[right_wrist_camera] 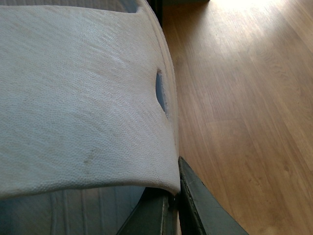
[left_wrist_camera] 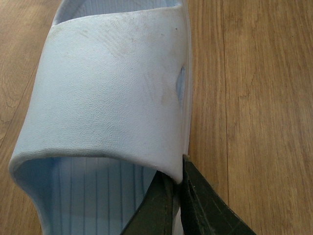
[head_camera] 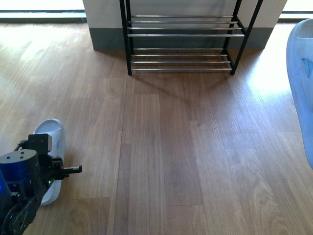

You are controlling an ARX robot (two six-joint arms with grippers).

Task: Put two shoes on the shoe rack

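Observation:
One pale blue slide (head_camera: 50, 133) lies on the wood floor at the lower left, toe end pointing away from me. My left gripper (left_wrist_camera: 177, 196) is shut on the edge of that slide's strap (left_wrist_camera: 112, 88), one finger under the strap and one outside. The other pale blue slide (head_camera: 301, 83) hangs large at the right edge of the front view, off the floor. My right gripper (right_wrist_camera: 173, 205) is shut on its strap (right_wrist_camera: 78, 98) edge the same way. The shoe rack (head_camera: 181, 34) stands at the far middle, its chrome rods bare. No sneakers are in view.
Wood plank floor (head_camera: 166, 147) stretches between me and the rack. Behind the rack is a pale wall with a grey base band (head_camera: 105, 39). Sunlight falls on the floor at the far right (head_camera: 266, 68).

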